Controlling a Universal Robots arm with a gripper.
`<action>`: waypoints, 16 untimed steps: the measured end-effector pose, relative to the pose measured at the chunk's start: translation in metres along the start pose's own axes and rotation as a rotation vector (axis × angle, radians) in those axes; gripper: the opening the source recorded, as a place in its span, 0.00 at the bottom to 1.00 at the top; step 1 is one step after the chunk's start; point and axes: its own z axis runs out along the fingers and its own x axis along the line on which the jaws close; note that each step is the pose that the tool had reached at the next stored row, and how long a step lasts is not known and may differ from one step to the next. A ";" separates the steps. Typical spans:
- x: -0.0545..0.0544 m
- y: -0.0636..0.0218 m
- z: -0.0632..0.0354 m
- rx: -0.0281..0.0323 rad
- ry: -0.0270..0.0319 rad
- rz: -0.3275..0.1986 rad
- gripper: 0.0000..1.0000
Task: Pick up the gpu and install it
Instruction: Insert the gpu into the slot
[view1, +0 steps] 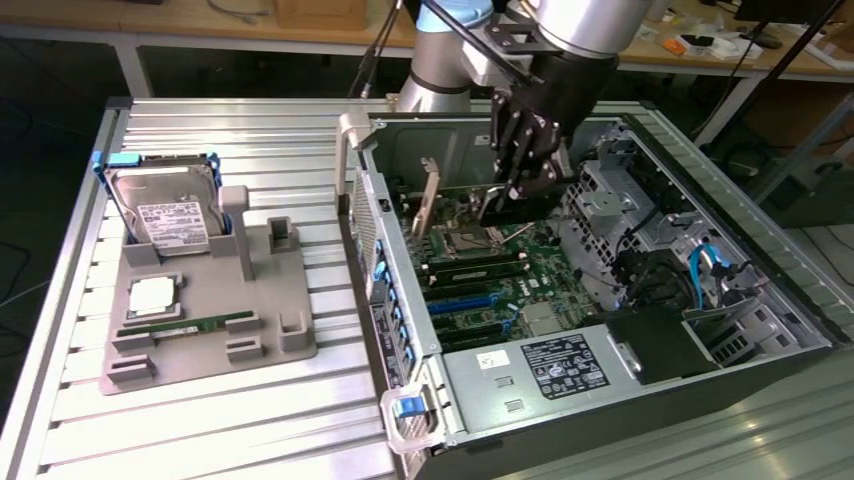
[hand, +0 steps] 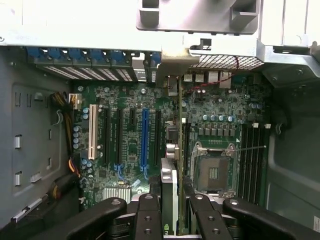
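The gpu (view1: 429, 197) stands on edge inside the open computer case (view1: 380, 300), its metal end bracket toward the case's rear wall. My gripper (view1: 514, 195) reaches down into the case and is shut on the card's far end. In the wrist view the gpu (hand: 180, 125) appears edge-on as a thin line between my fingers (hand: 150, 215). It runs above the motherboard (hand: 125, 100) between the expansion slots and the CPU socket (hand: 212, 172). Its bracket (hand: 175, 62) is held clear of the rear slot openings. The card is not yet seated in a slot.
A grey fixture tray (view1: 267, 330) lies at the exterior view's left, carrying a hard drive (view1: 167, 215), a processor (view1: 154, 295) and a RAM stick (view1: 187, 325). Inside the case are the power supply (view1: 561, 365), drive cages (view1: 627, 200) and cables (view1: 707, 270).
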 end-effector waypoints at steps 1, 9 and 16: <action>0.001 0.0001 0.0004 0.0000 0.0000 0.000 0.27; 0.006 0.0003 0.0021 0.0000 -0.0001 0.000 0.27; 0.006 0.0003 0.0026 0.0000 0.0000 0.001 0.27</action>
